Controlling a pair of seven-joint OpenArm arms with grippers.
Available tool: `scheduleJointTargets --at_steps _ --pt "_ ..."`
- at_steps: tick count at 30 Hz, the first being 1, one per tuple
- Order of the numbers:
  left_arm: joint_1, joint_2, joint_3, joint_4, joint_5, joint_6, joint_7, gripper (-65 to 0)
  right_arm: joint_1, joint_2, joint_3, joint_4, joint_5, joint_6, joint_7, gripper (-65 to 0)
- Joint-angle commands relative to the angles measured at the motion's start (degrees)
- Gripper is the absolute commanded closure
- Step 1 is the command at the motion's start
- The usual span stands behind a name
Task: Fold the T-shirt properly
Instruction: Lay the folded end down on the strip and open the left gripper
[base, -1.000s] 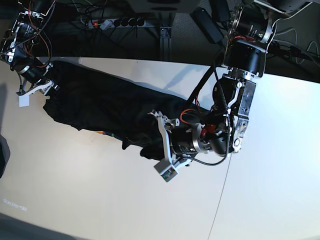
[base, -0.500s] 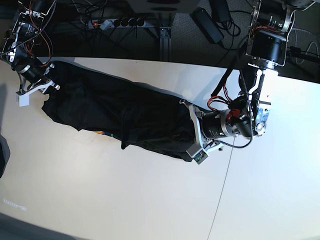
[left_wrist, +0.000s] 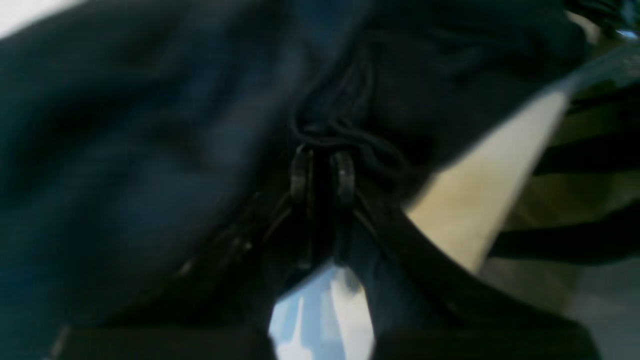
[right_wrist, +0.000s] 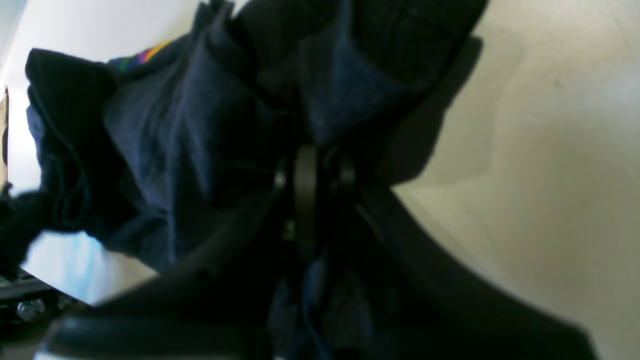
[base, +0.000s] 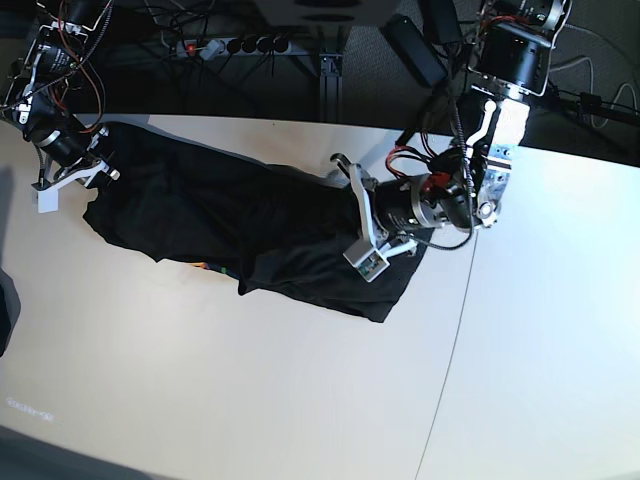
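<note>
The left gripper (base: 352, 215) is clamped on cloth: in the left wrist view its fingertips (left_wrist: 302, 170) stand close together with a bunched hem of the T-shirt (base: 230, 215) pinched between them. The shirt spreads away from this gripper on all sides but one, where a wedge of bare counter (left_wrist: 480, 200) shows to its right.

The right gripper (right_wrist: 320, 172) is likewise closed on fabric. In its wrist view the cloth rises ahead of the fingertips in loose folds, and a strip of rainbow print (right_wrist: 140, 55) shows at the far upper left. Bare counter lies to its right.

In the base view the shirt lies on the counter (base: 200, 400) as a long dark band. Its long axis runs from the right gripper (base: 75, 165) to the left gripper, so each gripper holds one end and the body of the garment lies between them. A tail of cloth extends past the left gripper toward the camera.

Judgement: the coming move depends on this axis. Both ends are held, the band is slack and creased, and any fold or stretch would need the two grippers to travel together across the axis or apart along it.
</note>
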Motion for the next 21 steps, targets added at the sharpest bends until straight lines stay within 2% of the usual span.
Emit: scheduleJointTargets --at_steps 1,5,10,16,21 --pt "-0.11 1.03 1.44 0.83 -0.79 -0.42 -1.14 -5.8 0.42 0.87 0.22 0.7 0.24 4.26 0.74 0.0" --pt "0.11 3.87 6.14 0.87 0.74 -0.39 -1.16 -5.8 0.42 0.87 0.22 0.7 0.22 4.26 0.96 0.0" --pt "-0.96 6.54 6.58 0.87 0.9 -0.39 -1.07 -5.8 0.42 0.87 0.22 0.7 0.22 4.26 0.96 0.0" --pt "-1.77 6.34 5.14 1.46 0.72 -0.39 1.57 -5.8 0.42 1.03 0.22 0.7 0.87 4.24 0.96 0.0" --pt "-2.23 4.68 -0.28 4.0 -1.64 -0.42 1.51 -5.8 0.44 1.05 0.24 0.7 0.85 4.24 1.16 0.0"
